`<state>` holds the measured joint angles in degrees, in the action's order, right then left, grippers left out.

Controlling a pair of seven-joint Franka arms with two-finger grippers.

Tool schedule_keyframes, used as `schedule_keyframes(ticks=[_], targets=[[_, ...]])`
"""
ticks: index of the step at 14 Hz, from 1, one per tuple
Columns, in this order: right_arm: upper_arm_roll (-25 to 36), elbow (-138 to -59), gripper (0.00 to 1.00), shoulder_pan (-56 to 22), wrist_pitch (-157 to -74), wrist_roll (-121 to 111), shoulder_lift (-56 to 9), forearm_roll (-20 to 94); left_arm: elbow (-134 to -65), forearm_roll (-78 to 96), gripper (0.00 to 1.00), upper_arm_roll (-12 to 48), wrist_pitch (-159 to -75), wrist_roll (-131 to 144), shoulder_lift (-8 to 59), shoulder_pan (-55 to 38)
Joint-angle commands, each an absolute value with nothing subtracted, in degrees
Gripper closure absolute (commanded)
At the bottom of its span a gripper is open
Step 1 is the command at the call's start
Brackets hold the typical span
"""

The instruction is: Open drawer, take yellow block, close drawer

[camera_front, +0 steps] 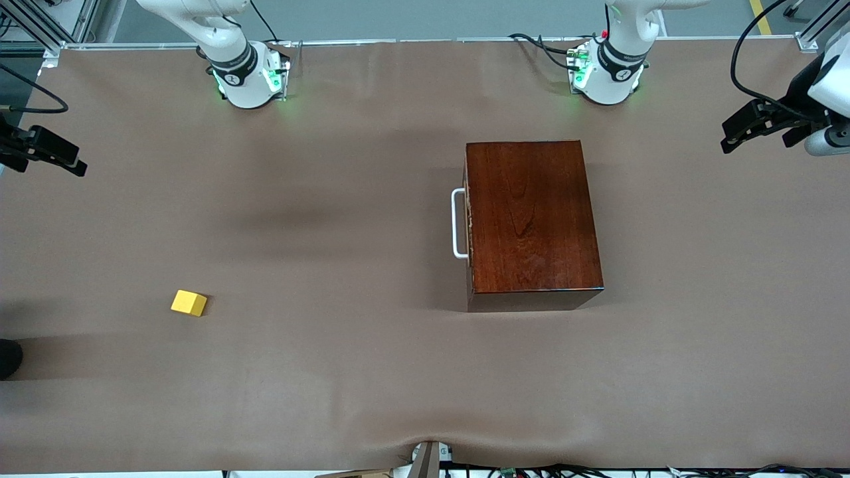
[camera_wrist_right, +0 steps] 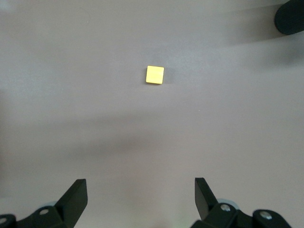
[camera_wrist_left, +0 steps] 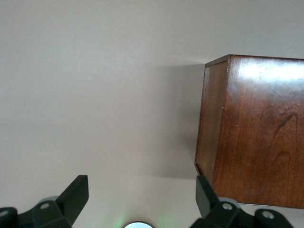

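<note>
The dark glossy wooden box (camera_front: 531, 216) stands on the brown table toward the left arm's end. Its drawer is pushed in, and the white loop handle (camera_front: 458, 223) faces the right arm's end. The yellow block (camera_front: 189, 303) lies on the bare table toward the right arm's end, nearer to the front camera than the box. My left gripper (camera_front: 757, 133) is open and empty, up over the table's edge at the left arm's end; its wrist view shows the box (camera_wrist_left: 256, 133) off to one side. My right gripper (camera_front: 50, 162) is open and empty, up over the opposite edge; its wrist view shows the block (camera_wrist_right: 155, 75).
A dark round object (camera_front: 6, 358) sits at the table's edge at the right arm's end, near the block; it also shows in the right wrist view (camera_wrist_right: 289, 16). Cables run along the table's edge nearest the front camera.
</note>
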<state>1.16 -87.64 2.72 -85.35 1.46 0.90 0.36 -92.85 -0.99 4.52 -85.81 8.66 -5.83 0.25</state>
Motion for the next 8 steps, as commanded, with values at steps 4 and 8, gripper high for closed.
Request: schedule_keyframes(ticks=[4,8], targets=[[0.53,-87.19,0.00,3.25,-85.43,2.11,0.79,0.18,-91.05,-0.53,0.00,5.18,-84.03,7.38,-5.19,0.88],[0.53,-87.19,0.00,3.25,-85.43,2.11,0.79,0.18,-90.70,-0.35,0.00,5.27,-83.76,7.56,-5.19,0.88]])
